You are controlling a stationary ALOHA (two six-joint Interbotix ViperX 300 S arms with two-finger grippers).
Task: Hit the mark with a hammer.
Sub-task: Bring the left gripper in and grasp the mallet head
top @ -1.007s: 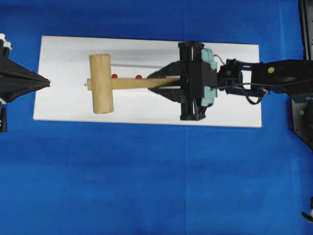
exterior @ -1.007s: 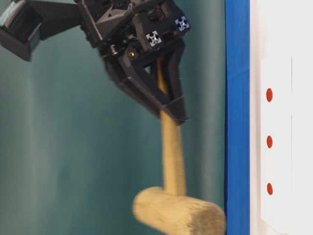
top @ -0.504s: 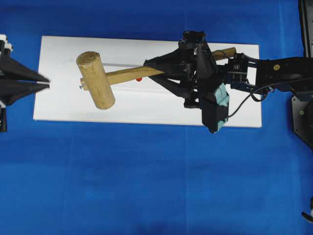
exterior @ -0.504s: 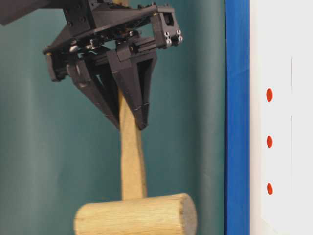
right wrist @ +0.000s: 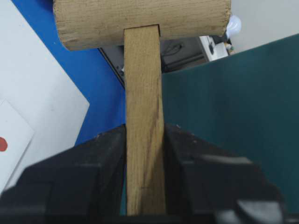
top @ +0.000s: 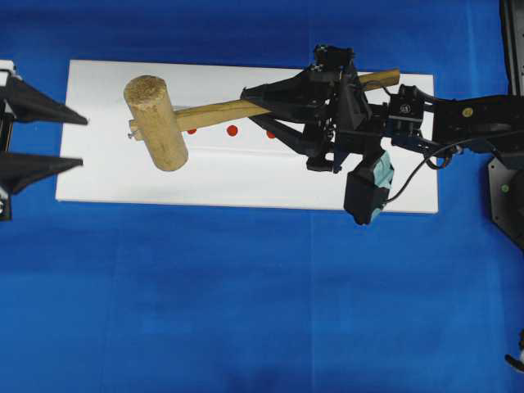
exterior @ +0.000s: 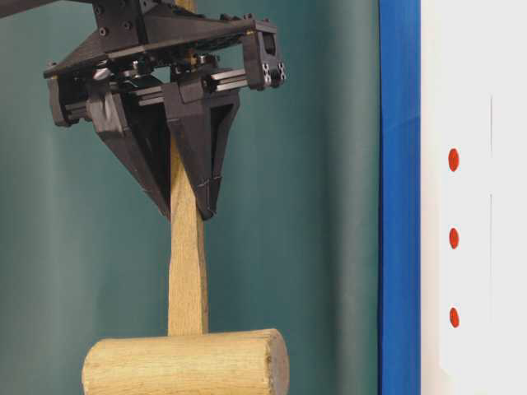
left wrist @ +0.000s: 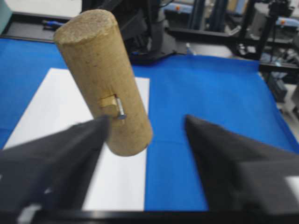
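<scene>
Right jaws clamp the hammer (top: 164,123) by its handle, head raised beyond them for striking; left jaws stand open, empty.

The hammer (top: 157,123) is made of pale, unvarnished wood; a coarse, fibrous grain is shown on the end of its head, and a small metal nail is seen in its side. The right gripper (right wrist: 145,154) is formed of matt black plastic. The white board (top: 115,176) is smooth and matt. The blue table cover (top: 246,303) looks like matt cloth.
</scene>
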